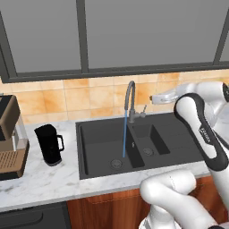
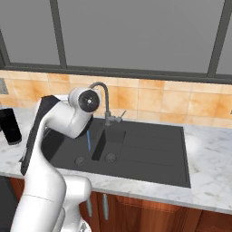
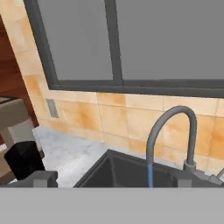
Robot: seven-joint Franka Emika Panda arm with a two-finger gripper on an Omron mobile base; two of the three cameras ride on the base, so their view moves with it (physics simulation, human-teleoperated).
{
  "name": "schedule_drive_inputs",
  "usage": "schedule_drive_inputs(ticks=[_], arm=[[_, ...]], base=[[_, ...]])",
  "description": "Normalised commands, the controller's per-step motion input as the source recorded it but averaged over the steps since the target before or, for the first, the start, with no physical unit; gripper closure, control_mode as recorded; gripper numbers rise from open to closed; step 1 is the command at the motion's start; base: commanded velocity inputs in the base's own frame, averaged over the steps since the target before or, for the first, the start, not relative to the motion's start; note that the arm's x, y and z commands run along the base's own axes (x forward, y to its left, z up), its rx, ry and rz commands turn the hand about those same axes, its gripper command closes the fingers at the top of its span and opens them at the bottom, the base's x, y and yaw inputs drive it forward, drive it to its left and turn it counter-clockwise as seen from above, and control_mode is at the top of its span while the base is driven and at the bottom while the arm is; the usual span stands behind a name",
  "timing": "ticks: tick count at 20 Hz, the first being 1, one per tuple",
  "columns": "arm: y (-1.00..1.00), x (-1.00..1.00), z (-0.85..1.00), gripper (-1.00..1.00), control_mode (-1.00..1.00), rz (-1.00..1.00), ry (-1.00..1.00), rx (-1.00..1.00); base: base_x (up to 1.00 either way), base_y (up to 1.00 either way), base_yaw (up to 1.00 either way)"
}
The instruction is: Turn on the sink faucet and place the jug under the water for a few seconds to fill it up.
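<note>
The grey gooseneck sink faucet [image 1: 130, 96] [image 2: 105, 93] [image 3: 171, 124] stands behind the dark double sink [image 1: 100, 154] [image 2: 149, 149]. A thin blue stream of water [image 1: 125, 134] [image 2: 89, 141] [image 3: 150, 174] falls from its spout into the left basin. The black jug [image 1: 49, 144] [image 2: 10, 126] [image 3: 24, 160] stands upright on the marble counter left of the sink. My gripper [image 1: 153, 98] [image 3: 113, 180] hovers at about spout height, to the right of the faucet and pointing left. Its fingertips [image 3: 44, 177] stand wide apart: open and empty, well away from the jug.
A brown and black coffee machine [image 1: 10, 138] [image 3: 13, 118] stands at the counter's far left, just beyond the jug. Orange tiles and a dark-framed window [image 1: 82, 36] run behind the sink. White marble counter [image 2: 206, 154] stretches right of the sink.
</note>
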Motion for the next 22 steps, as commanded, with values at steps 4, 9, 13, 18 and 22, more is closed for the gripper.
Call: schedule_drive_inputs(ticks=[4, 9, 13, 18, 22], arm=[[1.0, -0.71, 0.0, -1.0, -1.0, 0.27, 0.04, -0.18], [1.0, -0.38, -0.04, -1.0, -1.0, 0.28, 0.04, -0.19], [1.0, -0.07, -0.24, -1.0, -1.0, 0.31, 0.02, -0.15], [0.94, 0.14, -0.57, -1.0, -1.0, 0.24, 0.0, -0.1], [0.76, 0.45, -0.61, -1.0, -1.0, 0.23, 0.0, -0.05]], base=[[0.0, 0.0, 0.0], [0.0, 0.0, 0.0], [0.0, 0.0, 0.0], [0.0, 0.0, 0.0], [0.0, 0.0, 0.0]])
